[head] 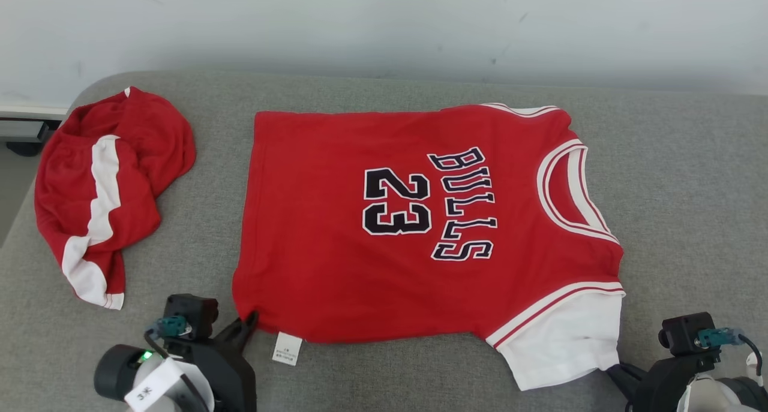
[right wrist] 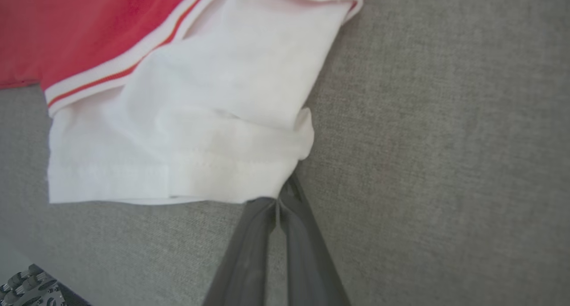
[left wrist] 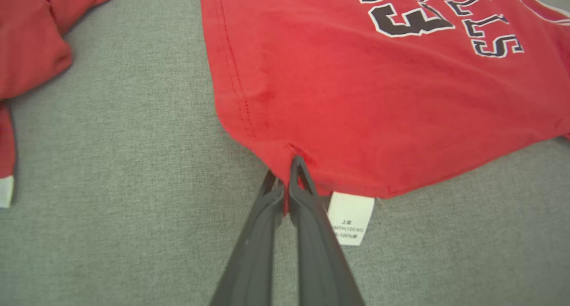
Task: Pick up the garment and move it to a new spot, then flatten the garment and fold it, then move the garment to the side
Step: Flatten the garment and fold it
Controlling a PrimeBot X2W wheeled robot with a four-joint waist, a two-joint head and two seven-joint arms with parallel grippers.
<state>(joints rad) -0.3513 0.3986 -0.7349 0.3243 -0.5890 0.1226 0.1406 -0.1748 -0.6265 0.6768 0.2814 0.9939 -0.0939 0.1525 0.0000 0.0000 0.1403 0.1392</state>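
Jersey: the red jersey (head: 336, 250) lies spread flat and face up in the middle of the grey cushion (head: 690, 178), neck towards the robot's right, hem towards its left, "BULLS 23" reading sideways.
Sleeve: a white sleeve (right wrist: 178, 132) sits at the jersey's near right corner, a little rumpled along its edge.
Care tag: a small white care tag (left wrist: 350, 217) pokes out from under the near edge, just beside the left fingers.
Left gripper: the left gripper (left wrist: 285, 172) is clamped tight and pinches the near hem corner, with red cloth puckered between the tips.
Right gripper: the right gripper (right wrist: 282, 197) is closed too, its tips meeting on the sleeve's near corner with white fabric nipped between them.
Second garment: a red piece with a white stripe (head: 102, 190) lies crumpled at the cushion's far left, apart from the jersey.
Backdrop: a pale wall (head: 384, 28) runs behind the cushion.
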